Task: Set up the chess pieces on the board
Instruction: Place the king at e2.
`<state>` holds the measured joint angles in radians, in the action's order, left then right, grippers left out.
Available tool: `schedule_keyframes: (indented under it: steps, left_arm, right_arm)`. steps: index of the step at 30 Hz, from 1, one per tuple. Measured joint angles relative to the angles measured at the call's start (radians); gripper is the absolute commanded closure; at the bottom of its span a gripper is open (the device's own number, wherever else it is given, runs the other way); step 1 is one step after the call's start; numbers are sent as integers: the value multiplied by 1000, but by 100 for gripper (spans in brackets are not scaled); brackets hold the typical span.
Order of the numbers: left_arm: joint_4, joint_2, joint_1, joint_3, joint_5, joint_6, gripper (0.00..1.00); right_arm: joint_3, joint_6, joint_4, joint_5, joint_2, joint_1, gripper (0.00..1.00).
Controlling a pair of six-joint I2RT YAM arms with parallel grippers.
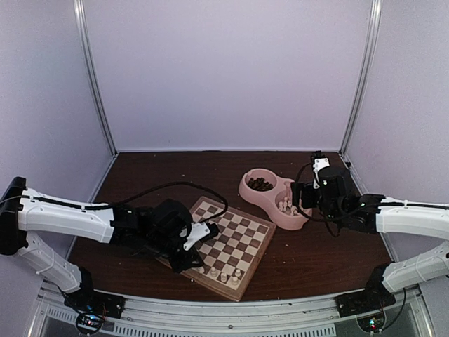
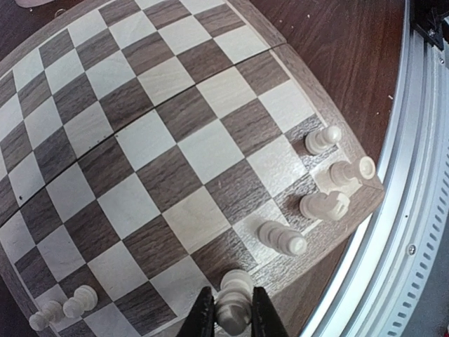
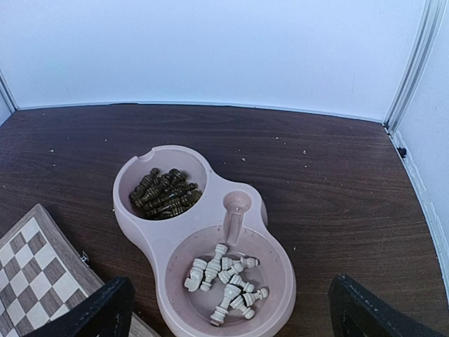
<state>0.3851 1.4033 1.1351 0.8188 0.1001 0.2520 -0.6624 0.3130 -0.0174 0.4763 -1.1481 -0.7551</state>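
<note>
**Left arm.** The left gripper [image 2: 228, 321] has its jaws narrow and closed on one cream piece [image 2: 235, 298]. The piece's long axis runs along the fingers, head toward the wrist. We read it as poised over the edge rank of the board [image 2: 161, 140]; whether its base touches the wood we cannot tell. Four standing pieces [image 2: 323, 206] lie ahead and to the fingers' right at the board corner, and two further pieces [image 2: 77, 302] lie to their left. The release, we judge, turns on keeping the held piece upright within its own square.

**Right arm.** The right gripper [image 3: 230, 298], jaws wide and empty, hangs above the pink bowl [image 3: 214, 186]. Loose cream pieces [image 3: 224, 277] lie tumbled directly between its fingers, with dark pieces [image 3: 163, 191] beyond them.

**Setting.** A dark wood table [image 3: 330, 175], with white walls [image 3: 210, 49] close around it.
</note>
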Motion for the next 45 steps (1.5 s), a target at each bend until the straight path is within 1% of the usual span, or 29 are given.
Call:
schedule_keyframes:
  steps: [19,34,40,45]
  left_arm:
    - [-13,32,12,6,-56,-15,91]
    - [-29,67,14,29,-56,-16,91]
    - [-29,67,18,29,-59,-16,89]
    - [-28,67,21,29,-60,-16,90]
  right_arm:
    - [2,0,0,0,0,0,0]
    - [2,0,0,0,0,0,0]
    - [2,0,0,0,0,0,0]
    - [2,0,0,0,0,0,0]
